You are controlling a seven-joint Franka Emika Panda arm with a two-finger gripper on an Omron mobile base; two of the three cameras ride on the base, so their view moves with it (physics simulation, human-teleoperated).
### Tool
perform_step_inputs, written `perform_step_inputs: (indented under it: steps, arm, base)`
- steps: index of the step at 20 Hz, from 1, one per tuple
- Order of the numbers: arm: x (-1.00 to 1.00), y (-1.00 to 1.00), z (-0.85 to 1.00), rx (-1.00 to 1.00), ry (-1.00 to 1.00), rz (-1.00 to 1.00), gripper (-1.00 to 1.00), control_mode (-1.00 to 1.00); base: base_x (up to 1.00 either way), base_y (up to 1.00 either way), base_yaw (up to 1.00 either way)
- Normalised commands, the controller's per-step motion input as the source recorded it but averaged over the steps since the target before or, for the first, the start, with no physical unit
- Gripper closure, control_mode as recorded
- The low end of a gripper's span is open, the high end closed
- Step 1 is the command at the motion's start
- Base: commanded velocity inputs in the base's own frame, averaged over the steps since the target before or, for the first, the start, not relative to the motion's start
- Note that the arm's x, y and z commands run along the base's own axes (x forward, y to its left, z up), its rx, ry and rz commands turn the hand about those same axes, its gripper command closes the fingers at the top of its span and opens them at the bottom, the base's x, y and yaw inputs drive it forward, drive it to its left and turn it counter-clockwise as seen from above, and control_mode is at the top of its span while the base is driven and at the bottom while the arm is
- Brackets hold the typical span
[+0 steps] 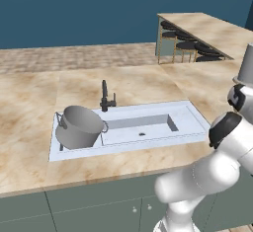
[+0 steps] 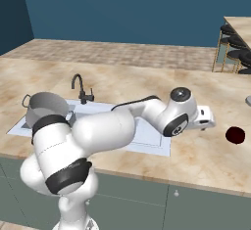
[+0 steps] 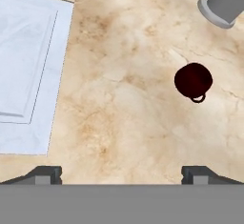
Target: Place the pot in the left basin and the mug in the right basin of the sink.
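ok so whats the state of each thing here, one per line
large round grey metal pot: tilted to one side, set in the smaller left basin, nothing in it
small dark red mug: on the beige marble counter right of the sink, not held
longer right basin: nothing in it
slim black faucet: no water running
claw: open, above the counter, holding nothing
tall grey cylinder: standing on the counter beyond the mug

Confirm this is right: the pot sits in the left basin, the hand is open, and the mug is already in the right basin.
Wrong about the mug: the hand view shows it on the counter, outside the sink. The pot is in the left basin; the hand is open.
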Motion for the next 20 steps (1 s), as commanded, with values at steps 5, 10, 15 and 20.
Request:
perform_step_inputs:
  steps: [5,10,15,20]
  arm:
    - [0.27,-0.24,0.0,0.0,0.01,0.0,-1.0,-1.0]
    - [0.27,-0.21,0.0,0.0,0.03,0.0,-1.0,-1.0]
    - [0.12,-0.25,-0.02,0.0,0.01,0.0,-1.0,-1.0]
    - [0.01,-0.25,-0.02,0.01,0.0,0.0,-1.0,-1.0]
  base:
    - [0.0,0.0,0.0]
    - [0.0,0.0,0.0]
    - [0.0,0.0,0.0]
    - [0.0,0.0,0.0]
